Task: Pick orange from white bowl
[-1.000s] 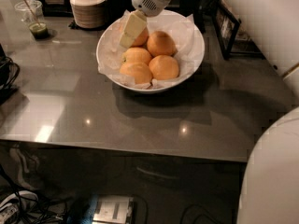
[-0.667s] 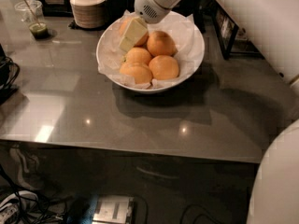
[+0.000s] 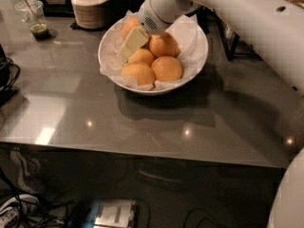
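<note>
end effector (image 3: 127,50) lower in white bowl (image 3: 156,90)

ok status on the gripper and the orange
Gripper in white bowl, left side, among the oranges. All five sit in the bowl. Cups behind, not blocking.

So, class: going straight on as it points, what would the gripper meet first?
The gripper, low in the white bowl and pointing down-left, would probably meet the paper lining beside the middle orange; depth is unclear, so it might brush that orange first.

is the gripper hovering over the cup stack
No, the gripper is down in the white bowl, and the cup stack stands apart behind it.
</note>
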`<state>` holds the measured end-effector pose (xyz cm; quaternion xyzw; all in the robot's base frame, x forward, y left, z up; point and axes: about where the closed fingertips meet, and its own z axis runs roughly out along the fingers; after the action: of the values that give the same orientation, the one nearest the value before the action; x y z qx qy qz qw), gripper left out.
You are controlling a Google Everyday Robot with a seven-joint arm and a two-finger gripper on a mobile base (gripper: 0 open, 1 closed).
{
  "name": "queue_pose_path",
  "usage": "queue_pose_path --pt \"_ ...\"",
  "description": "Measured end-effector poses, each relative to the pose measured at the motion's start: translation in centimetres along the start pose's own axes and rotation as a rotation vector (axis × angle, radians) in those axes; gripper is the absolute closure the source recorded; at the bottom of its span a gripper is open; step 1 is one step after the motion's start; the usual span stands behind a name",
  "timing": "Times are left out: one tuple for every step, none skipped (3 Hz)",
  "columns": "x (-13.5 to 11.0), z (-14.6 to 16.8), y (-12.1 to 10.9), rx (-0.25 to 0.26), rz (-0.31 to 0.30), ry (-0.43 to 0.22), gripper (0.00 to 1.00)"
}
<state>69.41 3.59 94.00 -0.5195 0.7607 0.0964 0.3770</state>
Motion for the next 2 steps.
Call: queue_pose_path --pt "0.5 0.9 -1.1 0.031 0.042 -0.01 0.0" --pt "0.0 1.9 -2.3 0.058 0.054 -0.025 0.0"
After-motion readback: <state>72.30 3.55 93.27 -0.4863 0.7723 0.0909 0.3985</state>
